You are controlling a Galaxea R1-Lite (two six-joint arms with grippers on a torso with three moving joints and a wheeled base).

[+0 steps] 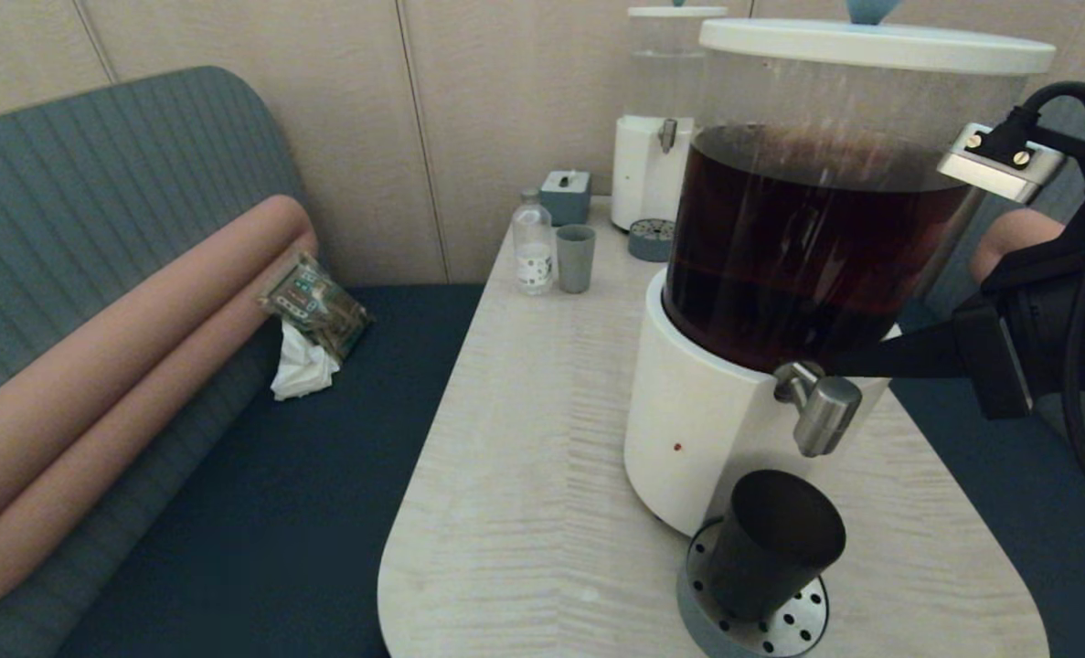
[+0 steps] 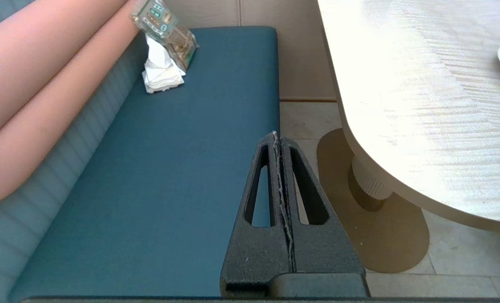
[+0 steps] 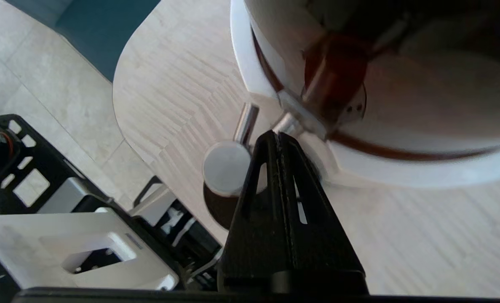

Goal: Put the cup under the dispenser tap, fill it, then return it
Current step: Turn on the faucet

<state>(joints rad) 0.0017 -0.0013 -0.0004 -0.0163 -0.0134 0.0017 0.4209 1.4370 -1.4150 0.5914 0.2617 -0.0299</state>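
Cup [image 1: 773, 546] sits on drip tray [image 1: 784, 629] under dispenser tap [image 1: 821, 411]. Right tool [image 3: 277, 135] clenched, empty, tip at tap's rear. We judge fill step; next: work tap. Left tool [image 2: 276, 135] clenched, parked off-surface.

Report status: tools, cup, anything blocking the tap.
Right tool shut, tip at the dispenser tap. Left tool shut, parked over the bench. Cup on drip tray under the tap, not held. Nothing in the way.
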